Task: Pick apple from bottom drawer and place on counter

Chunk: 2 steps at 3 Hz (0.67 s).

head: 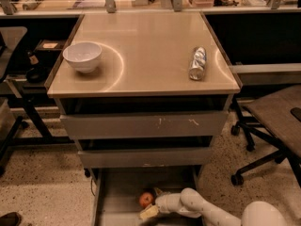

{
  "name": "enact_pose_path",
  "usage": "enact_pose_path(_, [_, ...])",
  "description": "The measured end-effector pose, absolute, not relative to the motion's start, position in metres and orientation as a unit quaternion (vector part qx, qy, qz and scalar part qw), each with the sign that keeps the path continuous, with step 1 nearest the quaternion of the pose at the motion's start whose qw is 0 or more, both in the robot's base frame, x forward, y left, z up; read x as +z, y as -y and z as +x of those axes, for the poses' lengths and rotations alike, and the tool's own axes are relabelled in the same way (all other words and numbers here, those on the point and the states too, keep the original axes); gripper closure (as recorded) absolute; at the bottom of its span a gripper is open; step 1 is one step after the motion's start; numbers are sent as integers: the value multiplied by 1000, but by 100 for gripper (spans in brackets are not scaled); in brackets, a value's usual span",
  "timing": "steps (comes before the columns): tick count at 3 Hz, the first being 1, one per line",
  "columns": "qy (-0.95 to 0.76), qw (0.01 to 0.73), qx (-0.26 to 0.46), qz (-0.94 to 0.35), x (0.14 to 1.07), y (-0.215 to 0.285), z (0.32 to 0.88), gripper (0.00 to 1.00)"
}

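Note:
The apple (145,199), small and red-orange, lies in the open bottom drawer (106,206) of the cabinet, near its middle. My gripper (153,203) reaches into the drawer from the lower right and sits right at the apple's right side, low at the drawer floor. My white arm (202,210) runs from it to the bottom right corner. The counter (146,51) is the glossy beige top of the cabinet, well above the drawer.
A white bowl (82,56) stands at the counter's left, and a silver can (197,63) lies on its side at the right. Two shut drawers (143,124) sit above the open one. An office chair (273,121) stands at the right, desk legs at the left.

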State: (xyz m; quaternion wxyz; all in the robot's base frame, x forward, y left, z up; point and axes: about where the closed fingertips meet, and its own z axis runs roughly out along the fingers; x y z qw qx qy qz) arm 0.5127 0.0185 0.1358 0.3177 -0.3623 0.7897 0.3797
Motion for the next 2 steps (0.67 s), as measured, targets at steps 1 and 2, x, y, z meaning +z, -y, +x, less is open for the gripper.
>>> enact_pose_path(1, [-790, 318, 380, -362, 136, -19, 513, 0])
enact_pose_path(2, [-790, 318, 380, -362, 136, -19, 513, 19])
